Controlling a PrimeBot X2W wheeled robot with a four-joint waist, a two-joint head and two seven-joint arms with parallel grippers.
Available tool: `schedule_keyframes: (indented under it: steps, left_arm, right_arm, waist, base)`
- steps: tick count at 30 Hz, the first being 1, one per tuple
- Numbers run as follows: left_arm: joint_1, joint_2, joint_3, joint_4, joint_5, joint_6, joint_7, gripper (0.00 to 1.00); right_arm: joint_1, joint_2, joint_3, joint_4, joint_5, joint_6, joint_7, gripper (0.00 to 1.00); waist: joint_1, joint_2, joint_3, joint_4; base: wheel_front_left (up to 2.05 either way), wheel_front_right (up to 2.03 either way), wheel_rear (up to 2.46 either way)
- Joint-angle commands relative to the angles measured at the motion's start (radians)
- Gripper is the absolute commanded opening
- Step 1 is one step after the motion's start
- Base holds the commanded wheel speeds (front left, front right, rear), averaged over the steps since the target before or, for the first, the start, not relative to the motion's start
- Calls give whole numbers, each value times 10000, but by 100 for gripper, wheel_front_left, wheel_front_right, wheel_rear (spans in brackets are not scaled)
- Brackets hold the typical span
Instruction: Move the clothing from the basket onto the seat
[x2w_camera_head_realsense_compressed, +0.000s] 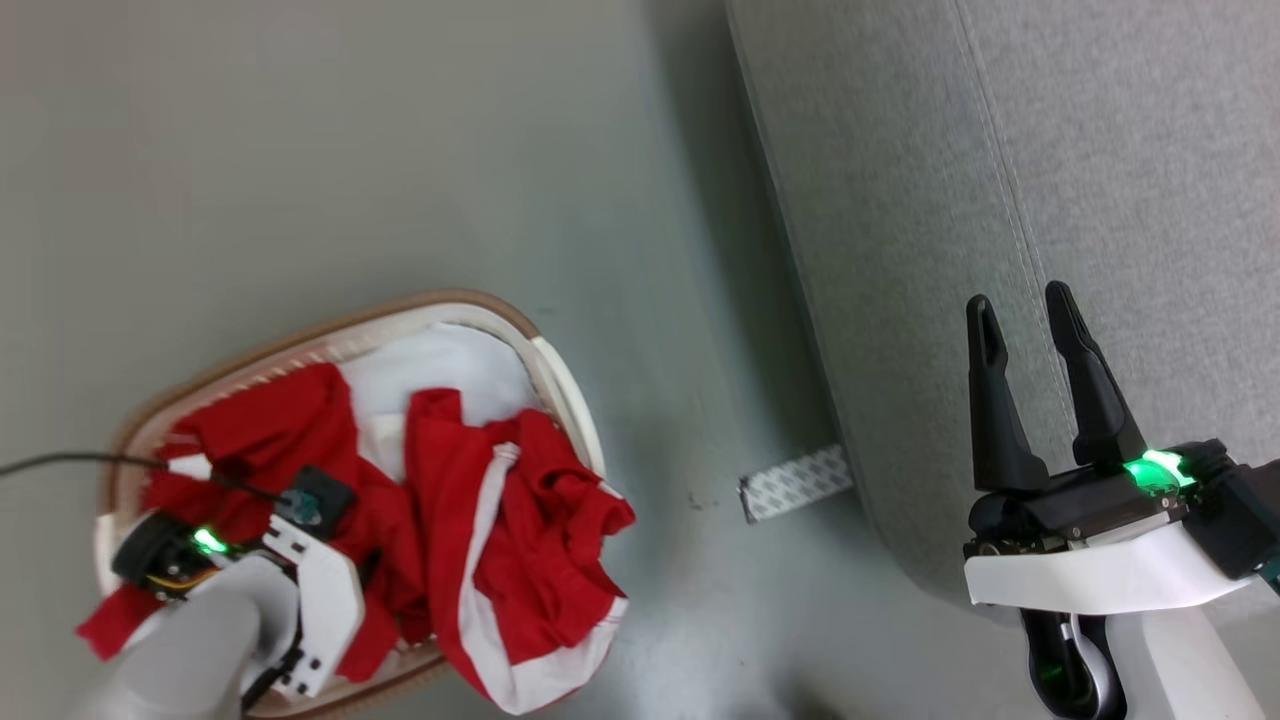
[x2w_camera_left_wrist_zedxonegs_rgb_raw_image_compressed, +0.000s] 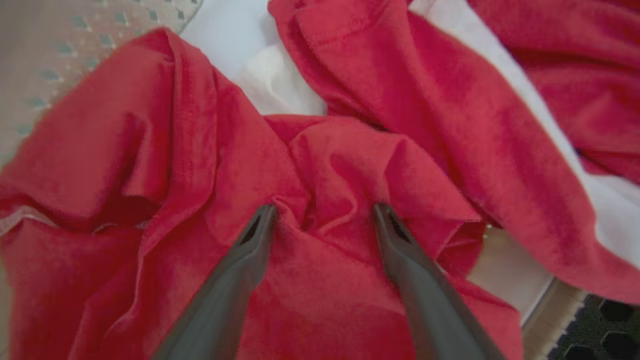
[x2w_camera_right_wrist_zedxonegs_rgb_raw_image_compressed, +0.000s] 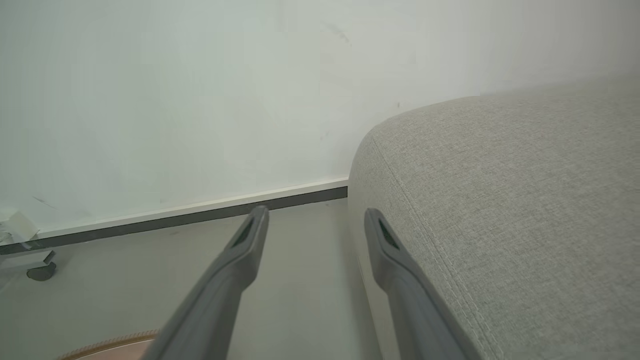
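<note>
The basket (x2w_camera_head_realsense_compressed: 455, 305), cream-white with a brown rim, stands on the floor at the lower left and holds red and white clothing (x2w_camera_head_realsense_compressed: 520, 500), part of it draped over the near rim. My left arm (x2w_camera_head_realsense_compressed: 300, 590) reaches down into it. In the left wrist view my left gripper (x2w_camera_left_wrist_zedxonegs_rgb_raw_image_compressed: 324, 210) is open, its fingertips (x2w_camera_left_wrist_zedxonegs_rgb_raw_image_compressed: 262, 220) just above the red cloth (x2w_camera_left_wrist_zedxonegs_rgb_raw_image_compressed: 345, 165). The basket's perforated wall (x2w_camera_left_wrist_zedxonegs_rgb_raw_image_compressed: 75, 30) shows at the upper left. My right gripper (x2w_camera_head_realsense_compressed: 1022, 300) hangs open and empty over the left edge of the light grey seat (x2w_camera_head_realsense_compressed: 1150, 150).
A grey-white patterned strip (x2w_camera_head_realsense_compressed: 795, 482) lies on the floor by the seat's base. A black cable (x2w_camera_head_realsense_compressed: 80, 460) runs to my left wrist. The right wrist view shows a pale wall with a baseboard (x2w_camera_right_wrist_zedxonegs_rgb_raw_image_compressed: 200, 212), a caster wheel (x2w_camera_right_wrist_zedxonegs_rgb_raw_image_compressed: 40, 272) at far left and the seat (x2w_camera_right_wrist_zedxonegs_rgb_raw_image_compressed: 500, 200).
</note>
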Motion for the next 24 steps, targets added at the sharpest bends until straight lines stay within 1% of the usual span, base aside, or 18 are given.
schedule_keyframes:
  steps: [1,5,8,9,10,11,19,24]
  left_arm:
    - [-150,156,-154,74,-175,14,156,100]
    - [-536,373,-923,372,-719,14,1056,100]
    - [-769,419,-1378,526,-977,14,1443,100]
    - [-828,431,-1479,557,-1082,16,1445,64]
    - [-881,443,-1585,586,-1190,16,1429,22]
    - [-925,443,-1677,618,-1260,14,1379,0]
    - [-1160,206,-2224,885,-1869,14,947,0]
    - [-1102,-73,-2432,1031,-2251,14,530,0]
  right_arm:
    - [-93,-21,34,-73,99,-21,4,100]
    - [-162,-22,113,-111,246,-21,4,100]
    - [-244,-24,144,-115,318,-21,4,100]
    - [-255,-22,150,-110,343,-21,4,100]
    - [-264,-22,156,-100,354,-21,4,100]
    - [-259,-24,160,-85,359,-21,4,100]
    - [-285,-22,73,-1,214,-21,4,100]
    - [-304,-25,48,74,40,-21,4,100]
  waist:
    - [-1,0,360,-281]
    - [-1,0,716,-458]
    - [-1,0,862,-536]
    - [-1,0,886,-548]
    - [-1,0,898,-558]
    - [-1,0,898,-561]
    - [-1,0,699,-415]
    - [-1,0,291,-179]
  base:
    - [0,0,0]
    - [0,0,0]
    - [0,0,0]
    - [0,0,0]
    - [0,0,0]
    - [0,0,0]
    - [0,0,0]
    - [0,0,0]
